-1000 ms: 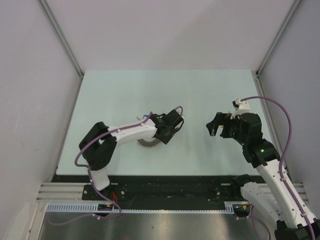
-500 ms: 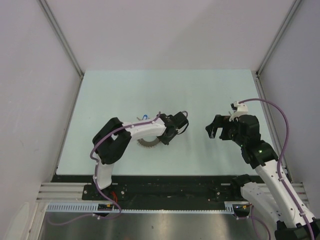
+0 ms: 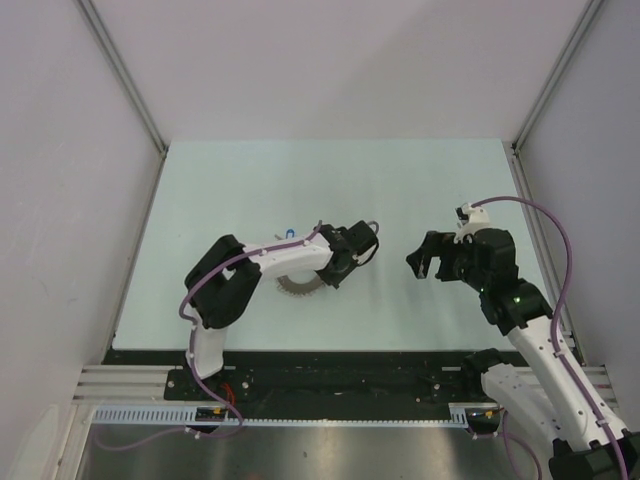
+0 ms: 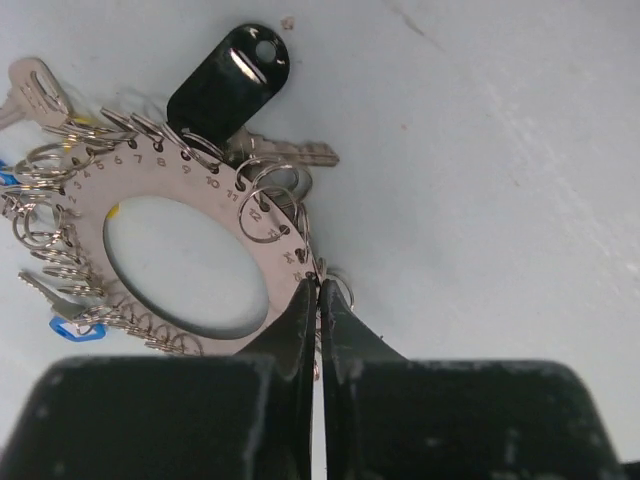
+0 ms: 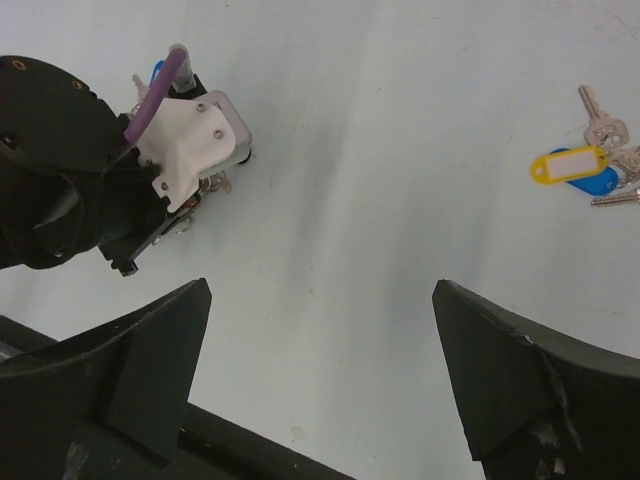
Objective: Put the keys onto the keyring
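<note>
Over the last second the left arm's elbow has swung inward and its left hand (image 4: 318,290) has snapped from part-open to fully shut, while the right arm has barely crept leftward. From the left side of the table (image 3: 400,180), the keyring (image 4: 170,185) lies flat, partly tucked under the left forearm in the overhead view. Its rim is crowded with small split rings (image 4: 262,215), a black tag (image 4: 228,85) and several keys (image 4: 285,152) fanned out beneath it. The left hand's fingertips meet right at the ring's near-right edge, beside one of those little loops. I cannot tell whether they have pinched the rim, caught a loop, or closed on nothing. That is the first worry: so thin a bite at the very edge could slip off on a lift, or merely shove the keyring across the table. If it only has a loop, the whole bundle would swing and tangle. Further right, the right hand (image 5: 320,290) hovers with its fingers spread as wide as they go, holding nothing. The loose keys (image 5: 600,135), with yellow and blue tags, lie well apart from it at the far corner of its own view. They lie flat and overlapping, so I would expect a grab to skate off them or take two at once. If the keyring shifts while it reaches, the two hands may not line up.
</note>
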Controlling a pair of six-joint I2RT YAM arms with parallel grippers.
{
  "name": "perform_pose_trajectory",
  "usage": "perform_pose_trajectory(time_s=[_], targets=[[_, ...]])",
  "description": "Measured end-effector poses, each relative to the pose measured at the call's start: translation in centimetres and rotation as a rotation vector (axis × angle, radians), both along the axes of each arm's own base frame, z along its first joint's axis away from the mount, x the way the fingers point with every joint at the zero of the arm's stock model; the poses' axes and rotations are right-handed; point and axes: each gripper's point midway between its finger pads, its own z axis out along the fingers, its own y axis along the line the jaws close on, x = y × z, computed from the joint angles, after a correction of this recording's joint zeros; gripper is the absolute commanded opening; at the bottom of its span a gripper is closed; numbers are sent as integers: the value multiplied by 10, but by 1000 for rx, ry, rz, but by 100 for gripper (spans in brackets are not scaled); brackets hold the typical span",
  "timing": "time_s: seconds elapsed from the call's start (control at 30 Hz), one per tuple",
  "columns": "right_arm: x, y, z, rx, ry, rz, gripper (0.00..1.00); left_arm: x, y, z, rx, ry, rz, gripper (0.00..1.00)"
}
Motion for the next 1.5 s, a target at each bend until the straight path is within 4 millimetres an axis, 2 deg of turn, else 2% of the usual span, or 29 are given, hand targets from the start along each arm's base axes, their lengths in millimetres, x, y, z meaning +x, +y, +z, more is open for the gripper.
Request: perform_pose_trajectory(time_s=[0.23,0.4,0.5,0.63,0.83,0.9,1.0,1.2,1.4,1.5], targets=[[-3,23,-10,18,16,110,100,-15,-6,28,-122,16,-58,0],[-11,51,-31,26,40,244,100,-22,-8,53,-206,-14,-114,0],[-16,68,-38,35,20,326,97,-26,-8,56,-234,-14,-146,0],[-21,87,-34,71,-46,426,97,-37,-1,62,-265,-16,-199,0],[-21,106,-16,133,-167,528,97,-51,6,91,-378,-84,-274,1],[-20,111,-11,148,-193,551,96,-53,5,95,-408,-101,-282,0],[-18,115,-11,157,-202,567,95,-51,2,84,-401,-88,-263,0],[-24,110,-18,155,-206,560,95,-57,5,33,-284,2,-202,2],[-33,96,-10,151,-249,514,100,-71,-2,16,-259,34,-190,17],[-33,89,-5,152,-267,469,100,-74,-2,4,-232,51,-165,36]])
